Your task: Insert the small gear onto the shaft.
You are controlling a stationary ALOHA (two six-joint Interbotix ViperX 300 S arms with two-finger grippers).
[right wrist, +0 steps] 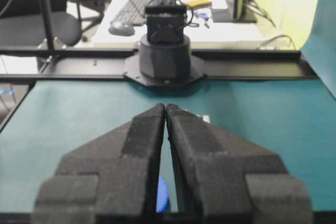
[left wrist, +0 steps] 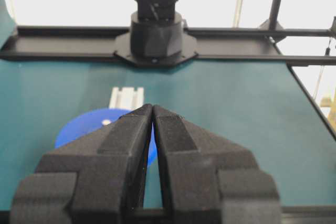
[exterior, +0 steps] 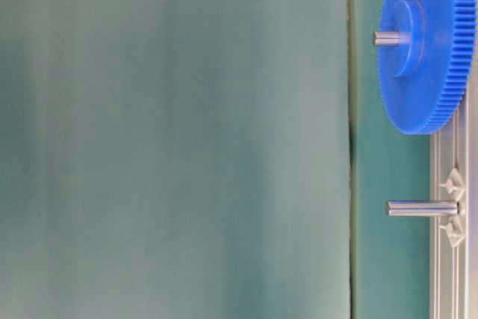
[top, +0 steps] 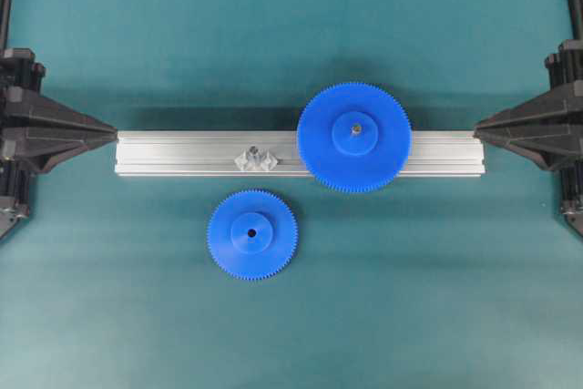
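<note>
Overhead first: small gear (top: 252,234) flat on the teal table (top: 137,316), hub up, dark centre hole showing, just off the near side of the aluminium rail (top: 182,153) and apart from it, nearer the table's middle than any edge. Shaft (top: 256,154) upright on the rail, left of centre, on a shiny angular bracket, bare. Larger gear (top: 353,138) seated on the rail's right half, grey pin end at its hub. Left gripper (top: 113,133) poised at the rail's left end, right gripper (top: 478,131) at the right end, both tapered to a point, nothing between the fingertips.

Table level, turned sideways: shaft (exterior: 422,208) jutting out from the rail (exterior: 448,259), nothing on it; larger gear (exterior: 427,44) on its own pin further along; small gear out of frame.

Left wrist: left gripper (left wrist: 152,107) pinched nearly together, only a thin slit between the jaws, empty; a blue gear (left wrist: 86,127) and the rail's end (left wrist: 126,98) beyond.

Right wrist: right gripper (right wrist: 165,106) likewise closed tip to tip, empty; sliver of blue gear (right wrist: 162,201) visible below.
</note>
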